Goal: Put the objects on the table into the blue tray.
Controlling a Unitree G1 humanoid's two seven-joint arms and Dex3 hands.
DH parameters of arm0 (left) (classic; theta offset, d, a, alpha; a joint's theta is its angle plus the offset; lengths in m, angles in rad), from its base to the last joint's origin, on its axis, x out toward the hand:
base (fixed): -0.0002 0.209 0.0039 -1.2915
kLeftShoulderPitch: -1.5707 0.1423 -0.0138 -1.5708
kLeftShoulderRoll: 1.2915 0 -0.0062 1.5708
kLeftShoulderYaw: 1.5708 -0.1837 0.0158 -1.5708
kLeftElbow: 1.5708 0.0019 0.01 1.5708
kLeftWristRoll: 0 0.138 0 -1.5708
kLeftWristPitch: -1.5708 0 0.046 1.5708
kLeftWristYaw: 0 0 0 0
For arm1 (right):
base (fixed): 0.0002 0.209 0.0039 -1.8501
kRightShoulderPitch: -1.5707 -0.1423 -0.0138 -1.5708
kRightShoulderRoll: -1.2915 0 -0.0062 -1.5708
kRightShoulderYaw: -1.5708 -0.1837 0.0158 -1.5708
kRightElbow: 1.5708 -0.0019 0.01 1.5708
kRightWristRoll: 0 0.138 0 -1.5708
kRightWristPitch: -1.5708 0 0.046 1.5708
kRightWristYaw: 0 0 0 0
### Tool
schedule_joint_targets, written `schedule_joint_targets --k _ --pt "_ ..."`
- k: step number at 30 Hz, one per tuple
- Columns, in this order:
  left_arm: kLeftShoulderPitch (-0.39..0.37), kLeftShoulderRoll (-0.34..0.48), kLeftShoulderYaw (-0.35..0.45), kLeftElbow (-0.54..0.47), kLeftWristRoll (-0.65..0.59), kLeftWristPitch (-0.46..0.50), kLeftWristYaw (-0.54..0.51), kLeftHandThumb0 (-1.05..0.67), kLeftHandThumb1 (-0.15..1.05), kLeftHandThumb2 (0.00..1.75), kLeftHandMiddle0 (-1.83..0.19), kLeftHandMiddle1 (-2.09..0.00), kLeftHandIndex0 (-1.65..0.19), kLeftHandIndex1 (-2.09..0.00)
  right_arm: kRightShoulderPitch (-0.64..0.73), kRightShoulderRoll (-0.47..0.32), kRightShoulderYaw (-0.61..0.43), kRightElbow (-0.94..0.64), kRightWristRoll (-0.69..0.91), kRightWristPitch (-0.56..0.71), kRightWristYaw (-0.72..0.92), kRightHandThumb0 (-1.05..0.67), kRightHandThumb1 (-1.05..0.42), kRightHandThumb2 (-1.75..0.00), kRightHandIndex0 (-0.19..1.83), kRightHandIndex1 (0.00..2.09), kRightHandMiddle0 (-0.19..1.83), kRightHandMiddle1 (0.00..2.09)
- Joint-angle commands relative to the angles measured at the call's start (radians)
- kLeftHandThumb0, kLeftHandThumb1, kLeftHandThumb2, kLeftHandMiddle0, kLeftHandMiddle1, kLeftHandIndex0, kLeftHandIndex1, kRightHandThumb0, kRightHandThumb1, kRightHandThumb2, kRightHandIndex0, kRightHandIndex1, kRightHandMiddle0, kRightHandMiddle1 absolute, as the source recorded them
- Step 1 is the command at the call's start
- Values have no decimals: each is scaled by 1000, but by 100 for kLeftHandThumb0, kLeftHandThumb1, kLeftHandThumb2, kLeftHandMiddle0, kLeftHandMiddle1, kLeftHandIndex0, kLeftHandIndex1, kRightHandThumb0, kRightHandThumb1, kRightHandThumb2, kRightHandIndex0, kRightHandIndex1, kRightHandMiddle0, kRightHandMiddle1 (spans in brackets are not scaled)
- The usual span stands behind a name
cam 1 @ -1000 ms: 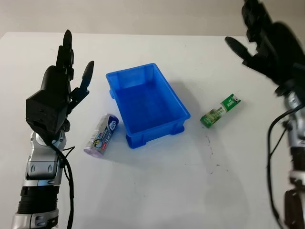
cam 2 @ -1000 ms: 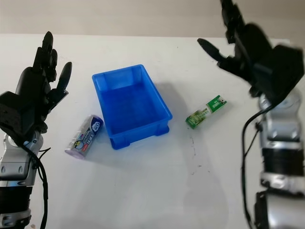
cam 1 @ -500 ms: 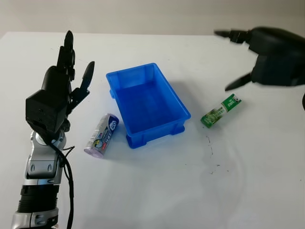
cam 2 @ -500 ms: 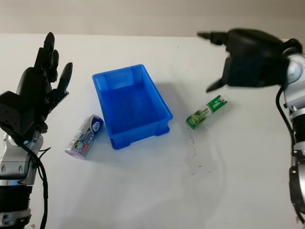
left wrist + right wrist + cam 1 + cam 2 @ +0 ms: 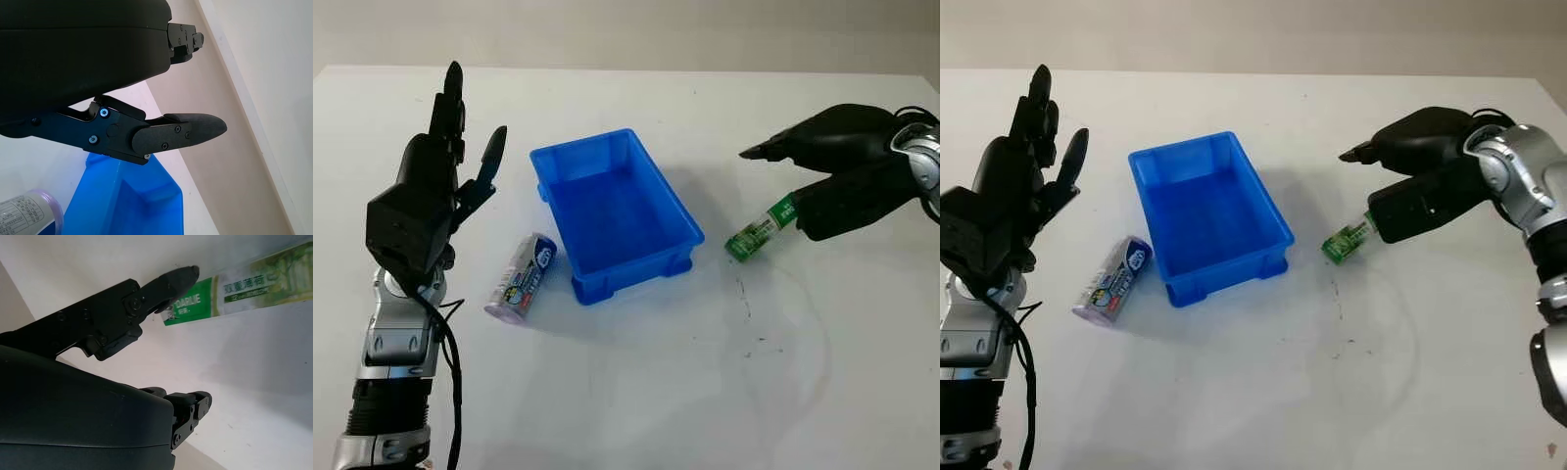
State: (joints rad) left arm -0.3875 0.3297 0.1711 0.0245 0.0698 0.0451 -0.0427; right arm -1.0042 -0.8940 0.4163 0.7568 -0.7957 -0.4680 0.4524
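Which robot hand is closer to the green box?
The right hand. It hovers open right over the green box, at its far end. The left hand is open, raised to the left of the blue tray.

White table (image 5: pixel 636 392), beige wall (image 5: pixel 626 29)

We see an evenly, brightly lit scene in the head views: the white table (image 5: pixel 636 392) is pale and free of hard glare. Shadows are soft. The blue tray (image 5: pixel 612 206) throws a faint one to its right, and a wide, dim one lies on the table at lower right beneath the right hand (image 5: pixel 837 176). In the left wrist view, the left hand (image 5: pixel 83 58) is nearly featureless black against bright surroundings.
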Motion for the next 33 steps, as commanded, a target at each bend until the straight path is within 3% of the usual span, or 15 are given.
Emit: schedule_joint_targets --k 1,12,19,20,21,22,25,31,33 --pt "-12 5 2 -1 -1 -1 1 -62 105 51 6 -5 6 -6 39 -6 -21 -25 35 -10 2 -43 -81 -6 30 11 34 9" --pt "-10 8 3 3 -1 -12 0 -62 105 50 6 -5 6 -6 184 -22 -79 -25 127 -114 -125 -31 -81 -5 45 13 51 10" --pt "-8 8 1 0 -9 -6 -4 -62 105 50 7 -5 7 -5 270 -22 -94 8 127 -203 -270 -35 -83 -6 56 18 60 15" --pt "-8 10 -1 0 -5 -7 -3 -62 105 50 6 -5 7 -5 276 -21 -94 13 125 -212 -283 -35 -84 -6 54 22 56 24" --pt "-8 10 -2 -2 -2 -3 -1 -62 105 51 6 -5 6 -5 283 -19 -91 22 116 -219 -307 -35 -84 -6 49 32 45 46" --pt "-8 10 -1 -1 -3 -2 -1 -62 105 51 6 -5 6 -5 289 -16 -85 33 104 -230 -336 -33 -86 -6 38 56 27 82" --pt "-9 8 2 -1 -8 2 -5 -63 105 50 7 -5 7 -5 302 -8 -68 59 58 -253 -431 -29 -91 -5 17 110 11 125" --pt "-7 6 3 -14 -6 19 1 -64 105 49 6 -6 6 -6 300 16 -5 113 -69 -262 -660 -27 -96 -6 10 186 12 177" --pt "-6 6 3 -19 -4 25 2 -64 105 49 6 -6 6 -6 291 22 12 119 -98 -250 -701 -28 -96 -5 13 198 15 188"
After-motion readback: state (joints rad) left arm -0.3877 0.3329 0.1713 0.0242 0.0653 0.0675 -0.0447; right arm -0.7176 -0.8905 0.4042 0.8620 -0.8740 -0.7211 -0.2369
